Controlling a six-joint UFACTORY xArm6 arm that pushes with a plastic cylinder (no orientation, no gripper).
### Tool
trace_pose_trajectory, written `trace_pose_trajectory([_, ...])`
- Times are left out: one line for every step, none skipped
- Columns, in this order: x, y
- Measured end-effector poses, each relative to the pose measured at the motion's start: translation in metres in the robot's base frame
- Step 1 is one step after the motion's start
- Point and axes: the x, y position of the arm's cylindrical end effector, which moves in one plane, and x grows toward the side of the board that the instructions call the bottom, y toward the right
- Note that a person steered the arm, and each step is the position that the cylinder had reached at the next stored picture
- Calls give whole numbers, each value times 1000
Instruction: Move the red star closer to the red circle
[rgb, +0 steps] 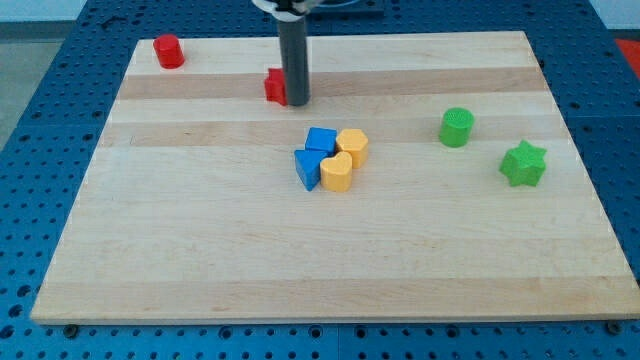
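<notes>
The red star (274, 86) lies near the view's top, left of centre, partly hidden by my rod. My tip (297, 102) rests on the board right against the star's right side. The red circle (168, 51) stands at the board's top left corner, well to the left of the star and a little higher in the view.
A cluster sits at the board's centre: a blue cube (321, 140), a blue triangle-like block (308, 168), a yellow hexagon (353, 145) and a yellow heart (337, 172). A green circle (457, 127) and a green star (524, 163) lie at the right. The wooden board (200, 250) rests on a blue perforated table.
</notes>
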Motion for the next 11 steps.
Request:
trace_pose_trajectory([-13, -46])
trace_pose_trajectory([-30, -90])
trace_pose_trajectory([-33, -89])
trace_pose_trajectory([-11, -59])
trace_pose_trajectory([-4, -40])
trace_pose_trajectory([-12, -31])
trace_pose_trajectory([-28, -35])
trace_pose_trajectory([-43, -60])
trace_pose_trajectory([-46, -82])
trace_pose_trajectory([-46, -50])
trace_pose_trajectory([-46, -29])
